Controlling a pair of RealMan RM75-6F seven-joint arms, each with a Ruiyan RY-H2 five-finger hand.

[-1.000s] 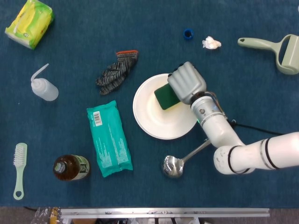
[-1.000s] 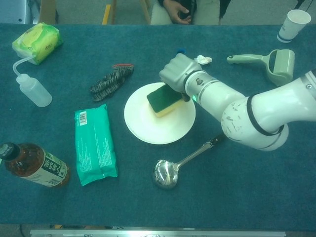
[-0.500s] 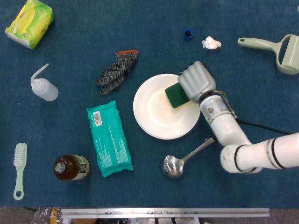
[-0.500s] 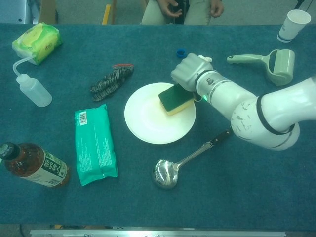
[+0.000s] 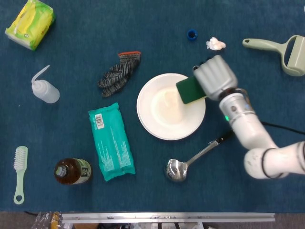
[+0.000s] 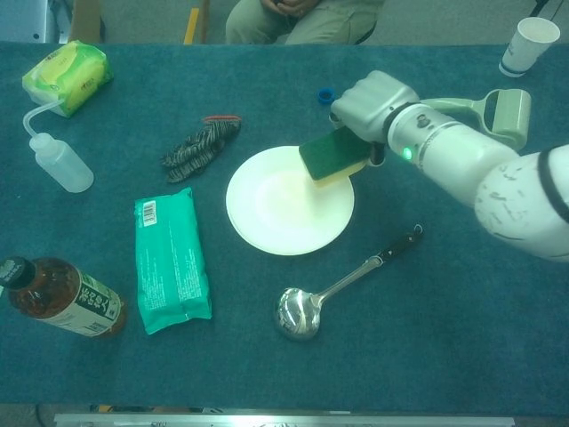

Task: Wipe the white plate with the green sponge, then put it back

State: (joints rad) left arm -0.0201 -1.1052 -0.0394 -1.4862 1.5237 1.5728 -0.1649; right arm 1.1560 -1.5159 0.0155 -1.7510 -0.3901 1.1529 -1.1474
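The white plate [image 5: 167, 117] [image 6: 276, 218] lies near the middle of the blue table. My right hand [image 5: 217, 76] [image 6: 373, 105] grips the green sponge [image 5: 189, 91] [image 6: 331, 157], which has a yellow underside. The sponge hangs over the plate's far right rim, tilted, and looks lifted off the plate in the chest view. My left hand is in neither view.
A metal ladle [image 5: 183, 164] [image 6: 311, 304] lies just in front of the plate. A teal wipes pack [image 5: 110, 141], a striped glove [image 5: 118, 74], a tea bottle [image 5: 71, 171], a squeeze bottle [image 5: 45, 88], a lint roller [image 5: 286, 52] and a paper cup [image 6: 524, 44] lie around.
My right hand has carried the sponge from the plate's middle toward its far right rim and raised it. The plate has barely moved.
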